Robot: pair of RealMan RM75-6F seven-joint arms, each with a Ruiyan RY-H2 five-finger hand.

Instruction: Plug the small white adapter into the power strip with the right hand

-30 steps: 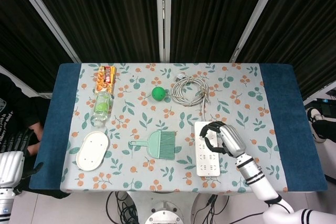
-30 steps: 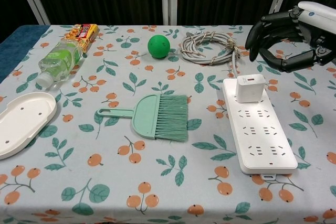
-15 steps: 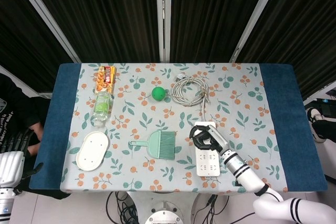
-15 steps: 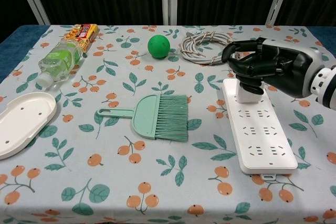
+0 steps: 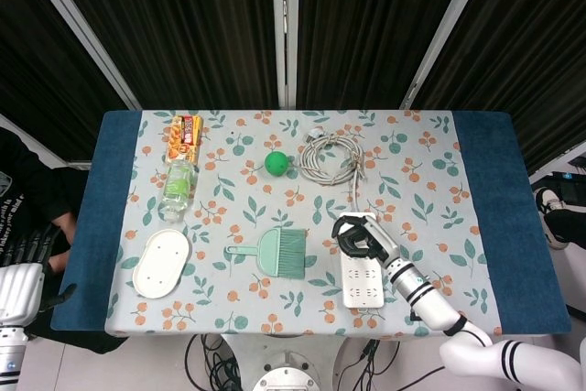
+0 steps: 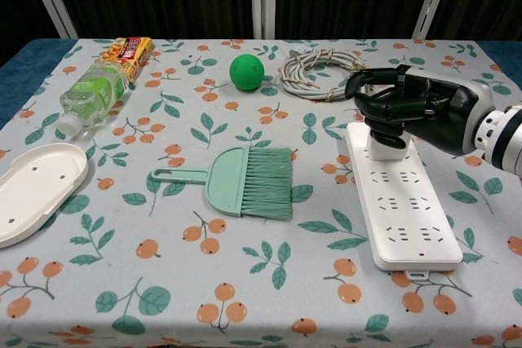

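Note:
The white power strip [image 6: 405, 219] lies on the right of the table, long side running away from me, and shows in the head view too [image 5: 363, 283]. The small white adapter [image 6: 383, 147] stands in the strip's far end. My right hand [image 6: 414, 106] is down on it, dark fingers curled over its top and sides, so only its lower part shows. From the head view the right hand [image 5: 359, 234] hides the adapter. My left hand [image 5: 22, 267] hangs off the table's left front corner, holding nothing, fingers apart.
A green dustpan brush [image 6: 245, 182] lies left of the strip. Behind the strip sits a coiled grey cable [image 6: 325, 72], with a green ball [image 6: 246, 72] to its left. A bottle [image 6: 94, 91], a snack box [image 6: 130, 48] and a white oval tray [image 6: 33, 189] line the left side.
My right hand came down from above and to the right of the strip onto the adapter, which stood free a second ago. Over the last half second it has hardly moved.

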